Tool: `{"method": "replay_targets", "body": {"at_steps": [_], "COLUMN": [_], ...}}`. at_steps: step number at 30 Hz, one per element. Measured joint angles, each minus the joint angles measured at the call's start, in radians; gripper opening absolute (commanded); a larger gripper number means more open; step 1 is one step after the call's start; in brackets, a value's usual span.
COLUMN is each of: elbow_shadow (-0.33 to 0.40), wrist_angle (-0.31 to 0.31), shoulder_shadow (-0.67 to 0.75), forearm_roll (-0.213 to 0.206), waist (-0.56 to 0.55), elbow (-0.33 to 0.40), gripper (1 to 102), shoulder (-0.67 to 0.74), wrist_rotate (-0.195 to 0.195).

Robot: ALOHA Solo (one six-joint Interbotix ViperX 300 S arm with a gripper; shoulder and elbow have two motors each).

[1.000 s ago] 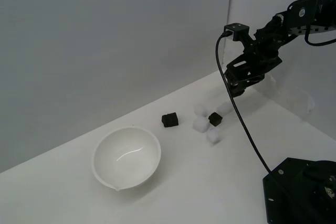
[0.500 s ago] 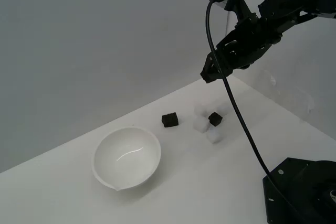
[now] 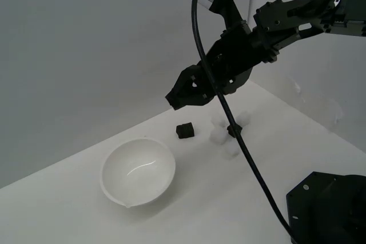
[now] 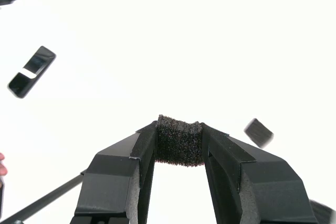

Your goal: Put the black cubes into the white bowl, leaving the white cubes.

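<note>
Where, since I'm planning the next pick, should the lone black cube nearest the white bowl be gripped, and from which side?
Take the small matte black cube by two opposite side faces, from straight above: it sits flat, clear of the translucent white cubes and glossy white bowl. The end effector holds another black cube, so release that first.

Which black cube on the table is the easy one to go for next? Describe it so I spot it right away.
Start at the white bowl and look toward the exterior view's right and a little farther back. The black cube there sits alone on bare table, apart from the cluster of white cubes, where another dark cube lies half hidden behind the cable.
</note>
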Motion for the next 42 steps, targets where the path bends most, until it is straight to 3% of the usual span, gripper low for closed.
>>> {"method": "replay_targets", "body": {"at_steps": [8,17,19,23,24,33,42], "elbow_shadow": [-0.008,-0.097,-0.107,-0.129,-0.132,-0.135,-0.011], "wrist_angle": [-0.038,-0.040,-0.040,-0.051,-0.054,-0.057,0.025], "shoulder_shadow": [-0.126,-0.275,-0.293,-0.308,-0.311,-0.325,-0.187], "forearm_roll": [-0.021,-0.021,-0.021,-0.029,-0.034,-0.054,-0.021], "waist": [-0.078,-0.147,-0.161,-0.207,-0.216,-0.218,0.061], "elbow": [-0.008,-0.095,-0.104,-0.127,-0.130,-0.132,-0.011], "gripper": [33,35,47,98,100,100,99], "shoulder": [-0.127,-0.273,-0.288,-0.308,-0.308,-0.324,-0.187], "wrist_rotate": [0.000,0.000,0.000,0.000,0.000,0.000,0.029]}}
